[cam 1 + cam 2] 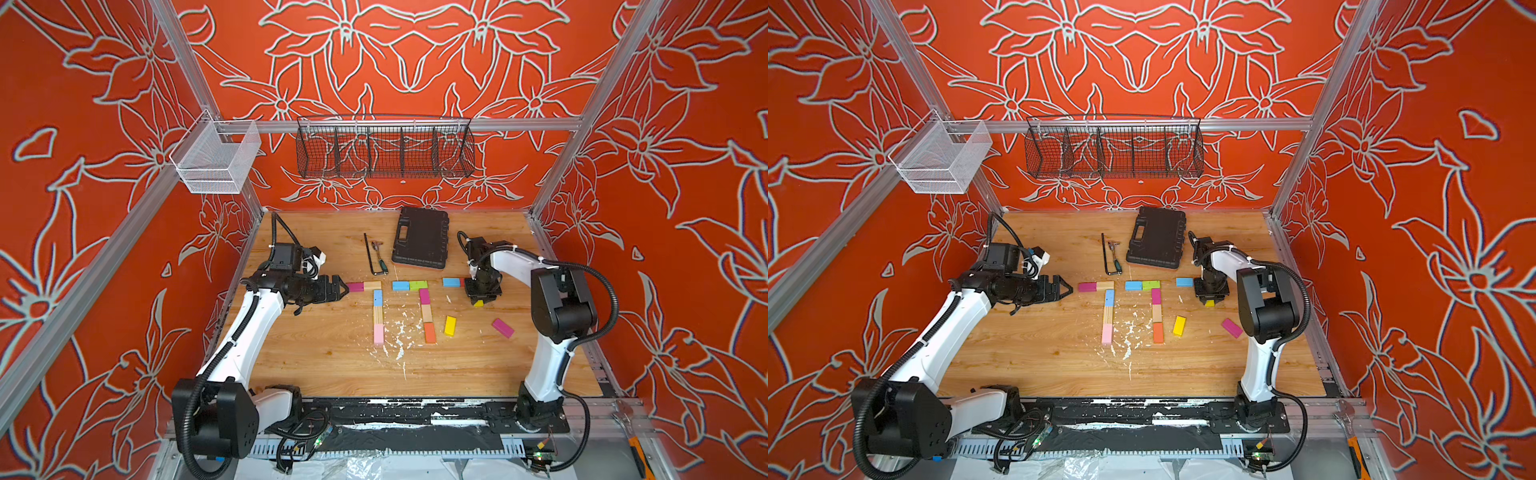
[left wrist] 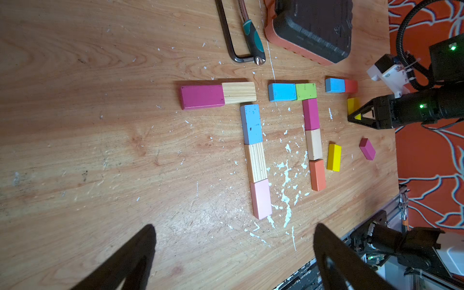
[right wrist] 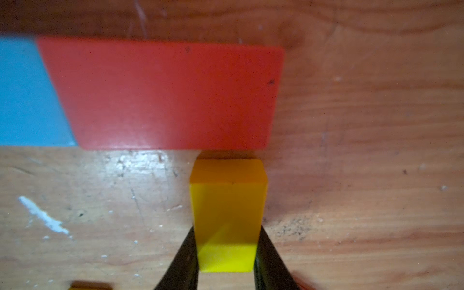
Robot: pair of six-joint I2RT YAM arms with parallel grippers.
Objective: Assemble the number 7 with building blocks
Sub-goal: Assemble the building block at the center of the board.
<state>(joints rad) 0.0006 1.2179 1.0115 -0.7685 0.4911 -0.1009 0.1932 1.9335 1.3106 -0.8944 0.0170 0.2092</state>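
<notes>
Both top views look down from high above the near edge of the table toward the back wall, far enough back to show me the whole workspace, and they share nearly all of it. My left wrist camera sits much lower, angled across the table past the left gripper and over the building blocks to the right gripper. My right wrist camera looks almost straight down from very near at the yellow block between its fingers and the red block, a spot the left wrist view also catches.
</notes>
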